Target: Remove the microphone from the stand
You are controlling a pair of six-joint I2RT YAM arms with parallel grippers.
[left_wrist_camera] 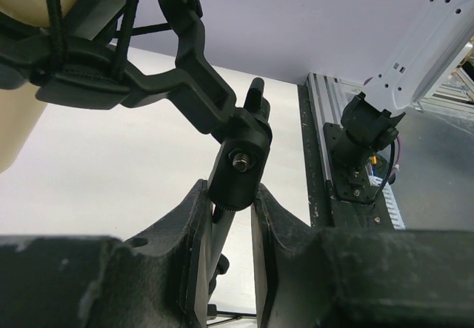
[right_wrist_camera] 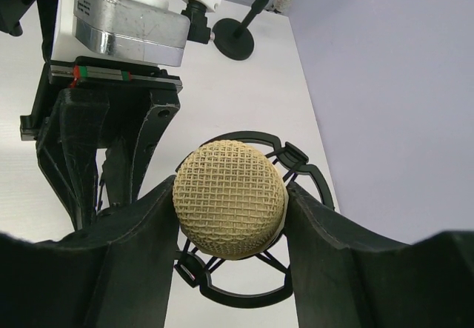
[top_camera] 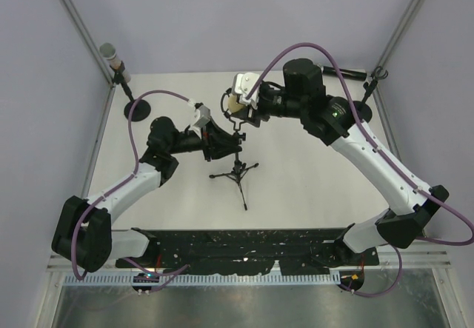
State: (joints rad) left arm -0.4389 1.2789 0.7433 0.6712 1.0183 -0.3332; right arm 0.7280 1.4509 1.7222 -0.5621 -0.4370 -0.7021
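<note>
The cream microphone (top_camera: 232, 105) with a mesh head (right_wrist_camera: 228, 217) sits in a black shock-mount ring (right_wrist_camera: 302, 171) on top of a small black tripod stand (top_camera: 236, 171). My right gripper (right_wrist_camera: 229, 191) is shut on the microphone's head, one finger pressing on each side. Lower down, my left gripper (left_wrist_camera: 231, 206) is shut on the stand's swivel joint (left_wrist_camera: 238, 166), just under the mount arm (left_wrist_camera: 185, 69). From above, the left gripper (top_camera: 224, 144) holds the post while the right gripper (top_camera: 240, 103) is at the microphone.
A second microphone (top_camera: 111, 54) stands on a round-base stand (top_camera: 138, 109) at the back left. Another microphone (top_camera: 346, 72) on a stand (top_camera: 367, 89) is at the back right. Grey walls close in three sides. The arms' mounting rail (top_camera: 244, 243) runs along the near edge.
</note>
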